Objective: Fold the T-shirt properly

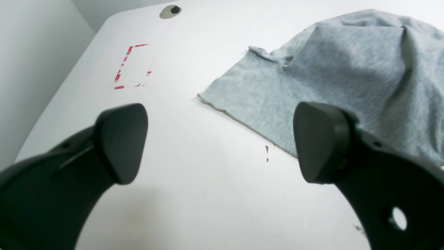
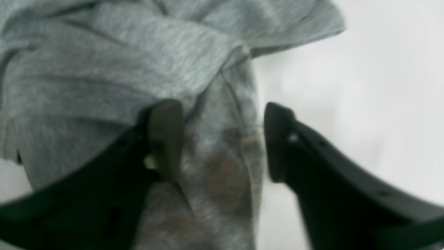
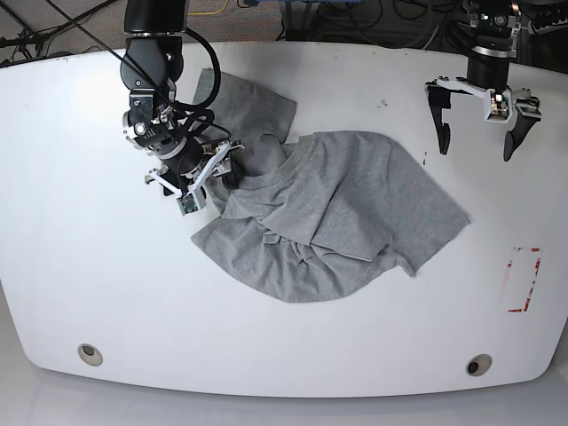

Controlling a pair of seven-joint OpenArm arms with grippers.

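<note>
The T-shirt (image 3: 319, 209) lay crumpled in a heap on the white table (image 3: 71, 266), well short of folded. My right gripper (image 2: 222, 142) was down at the heap's edge, jaws apart astride a bunched ridge of cloth. My left gripper (image 3: 477, 111) hung wide open and empty, well clear of the shirt. Closing there, I judged, risked pinching several layers at once and dragging the tangle instead of freeing one edge.

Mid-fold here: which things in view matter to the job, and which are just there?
Job:
T-shirt, crumpled
right gripper, open over a fold
left gripper, open, off the cloth

Just there:
red tape outline
two table holes
</note>
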